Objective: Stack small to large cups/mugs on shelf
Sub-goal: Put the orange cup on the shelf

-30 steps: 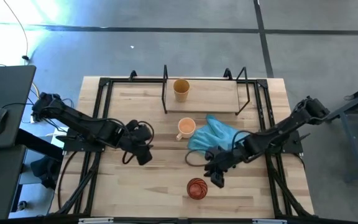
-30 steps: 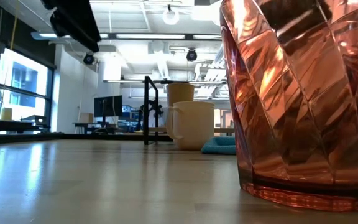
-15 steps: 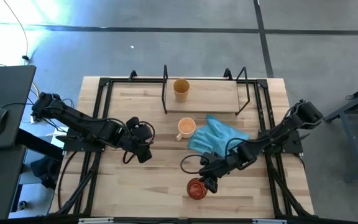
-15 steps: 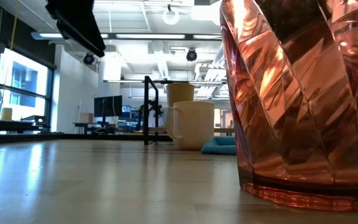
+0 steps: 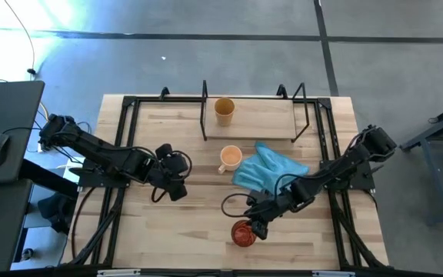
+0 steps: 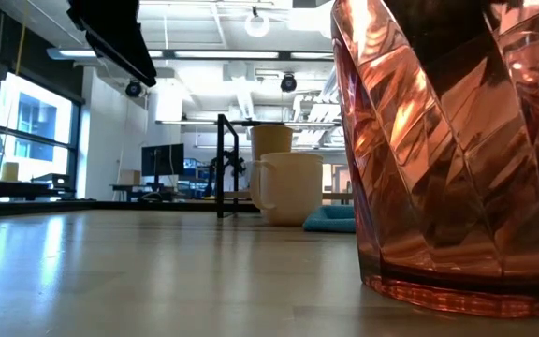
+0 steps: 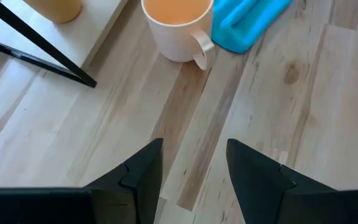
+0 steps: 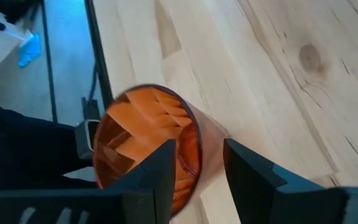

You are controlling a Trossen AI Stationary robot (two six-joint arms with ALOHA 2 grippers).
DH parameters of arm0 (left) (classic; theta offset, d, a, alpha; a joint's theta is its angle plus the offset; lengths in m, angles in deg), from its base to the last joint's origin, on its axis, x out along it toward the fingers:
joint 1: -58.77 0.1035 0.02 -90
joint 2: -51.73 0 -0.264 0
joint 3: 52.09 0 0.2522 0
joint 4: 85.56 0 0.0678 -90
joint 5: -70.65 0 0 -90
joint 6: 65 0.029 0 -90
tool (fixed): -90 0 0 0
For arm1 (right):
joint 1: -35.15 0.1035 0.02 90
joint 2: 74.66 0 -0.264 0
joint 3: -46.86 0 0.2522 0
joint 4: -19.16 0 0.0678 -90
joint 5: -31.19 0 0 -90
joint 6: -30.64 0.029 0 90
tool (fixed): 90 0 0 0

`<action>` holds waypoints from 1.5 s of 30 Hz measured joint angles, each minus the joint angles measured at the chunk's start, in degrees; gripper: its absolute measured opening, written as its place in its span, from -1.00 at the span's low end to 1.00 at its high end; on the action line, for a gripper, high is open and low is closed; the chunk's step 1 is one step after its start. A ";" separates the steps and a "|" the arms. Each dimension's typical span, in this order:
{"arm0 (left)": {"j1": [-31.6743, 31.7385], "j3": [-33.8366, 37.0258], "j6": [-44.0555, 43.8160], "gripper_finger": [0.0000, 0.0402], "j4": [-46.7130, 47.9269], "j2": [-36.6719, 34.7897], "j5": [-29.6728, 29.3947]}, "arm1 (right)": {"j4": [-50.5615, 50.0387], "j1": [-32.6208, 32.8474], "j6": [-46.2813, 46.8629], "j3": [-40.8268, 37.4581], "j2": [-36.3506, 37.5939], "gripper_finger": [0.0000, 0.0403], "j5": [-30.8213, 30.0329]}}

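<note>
High view: I have the right gripper (image 5: pixel 258 228) open at the red cup (image 5: pixel 242 232), one finger inside its rim, well away from the shelf (image 5: pixel 254 114) holding the mustard cup (image 5: pixel 224 109). My left gripper (image 5: pixel 177 187) waits open.

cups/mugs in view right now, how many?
3. Mustard-yellow cup stands on the shelf board. Light orange mug sits mid-table beside the blue cloth. Red patterned cup is near the front edge, at the right tool. None seem hidden.
</note>
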 joint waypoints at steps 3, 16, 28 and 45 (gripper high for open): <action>0.00 0.00 0.02 -0.17 -0.01 0.00 -0.12 | -1.56 0.00 0.00 0.00 -0.17 -0.38 0.29; 0.00 0.00 -0.09 -0.18 -0.61 0.02 -2.24 | -2.92 0.00 -0.52 0.00 -0.19 -0.38 0.85; 0.02 0.00 -0.33 -0.18 -0.84 0.02 -3.04 | -2.21 0.00 -0.87 0.00 -0.23 -0.37 2.48; 0.00 0.00 -0.24 -0.17 -0.82 0.02 -2.93 | 4.61 -0.75 -0.03 0.00 -5.06 -0.37 6.03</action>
